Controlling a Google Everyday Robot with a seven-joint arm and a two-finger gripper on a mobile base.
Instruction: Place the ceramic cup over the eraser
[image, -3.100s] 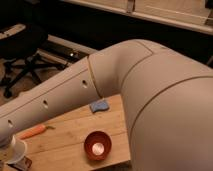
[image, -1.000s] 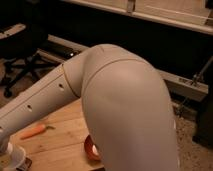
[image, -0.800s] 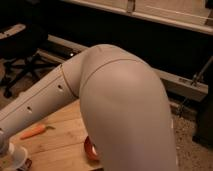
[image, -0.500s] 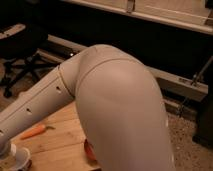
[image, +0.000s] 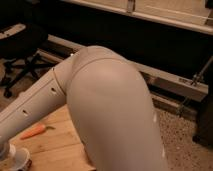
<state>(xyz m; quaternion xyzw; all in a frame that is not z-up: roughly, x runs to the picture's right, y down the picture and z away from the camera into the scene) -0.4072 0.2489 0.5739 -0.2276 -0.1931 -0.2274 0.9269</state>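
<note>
Camera view, end effector (image: 6, 156) perhaps over white cup (image: 14, 161)

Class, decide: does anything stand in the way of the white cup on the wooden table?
Nothing visible. The cup sits at the lower-left edge, the carrot apart from it. The claw is partly out of view past that edge; no eraser shows.

The single camera looks down from above and behind the robot arm (image: 105, 110), whose pale elbow sits so near that it fills the middle and right of the view. It faces a wooden table (image: 57, 142) at near left and the floor with an office chair (image: 22, 55) at far left. The gripper (image: 9, 159) lies at the bottom-left corner, partly cut off.
</note>
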